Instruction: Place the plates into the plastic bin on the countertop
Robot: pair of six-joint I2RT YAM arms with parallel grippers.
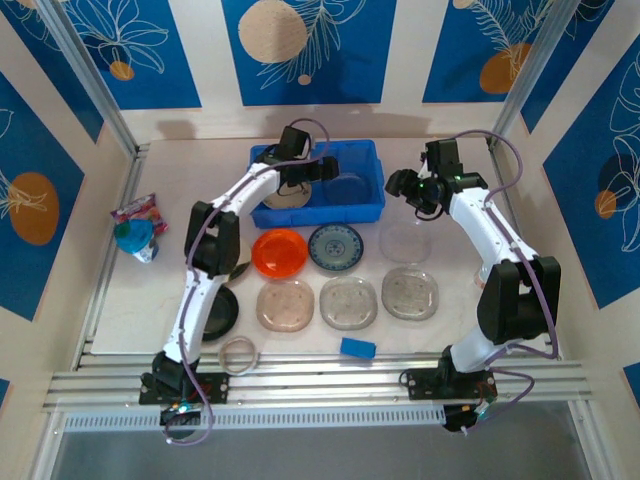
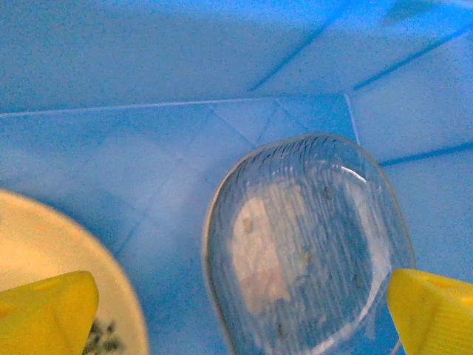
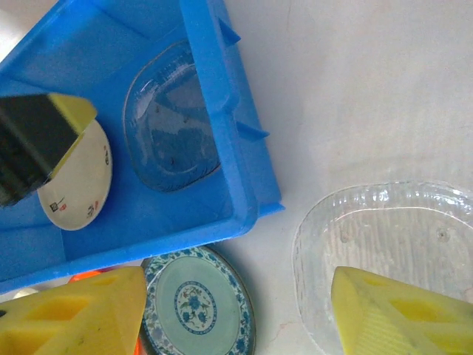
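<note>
ribbed clear plate in blue bin, left gripper wide, right gripper wide

Light is bright, soft and even from above; in the overhead view the arms throw only faint, blurred shadows on the countertop. The left wrist view is soft and saturated blue inside the bin, with white glare streaking the clear plate and the left fingertips blurred. In the right wrist view the countertop looks nearly washed out, the right fingertips out of focus.
</note>
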